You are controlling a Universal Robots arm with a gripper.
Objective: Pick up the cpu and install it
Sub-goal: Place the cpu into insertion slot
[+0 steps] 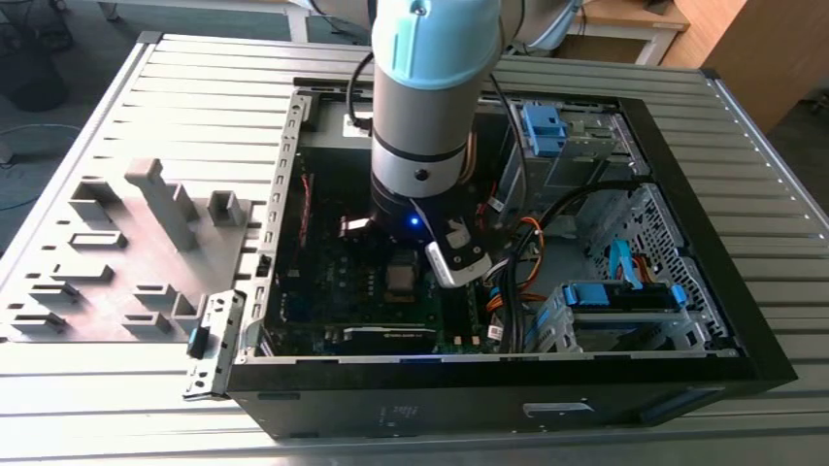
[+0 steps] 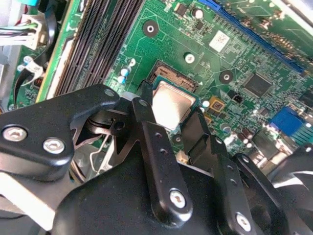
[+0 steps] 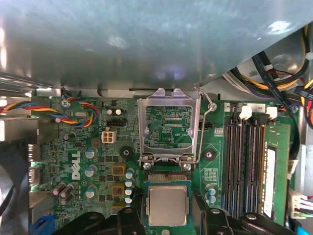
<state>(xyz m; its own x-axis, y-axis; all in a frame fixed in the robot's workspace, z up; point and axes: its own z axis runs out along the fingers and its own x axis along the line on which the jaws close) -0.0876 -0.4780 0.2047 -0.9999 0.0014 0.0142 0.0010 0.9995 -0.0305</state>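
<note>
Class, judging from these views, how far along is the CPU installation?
Done: the cpu is picked up and sits at the motherboard socket. In hand: the gripper holds it there between its fingers. Left: the socket's metal frame stands open, not closed over it.

The exterior view looked down from afar on the arm and open computer case. Both wrist views sat close behind the gripper, facing the motherboard and sharing the cpu.

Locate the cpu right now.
In the first wrist view the cpu is held by the gripper at the motherboard's socket, next to the open metal frame, with the RAM slots alongside.
</note>
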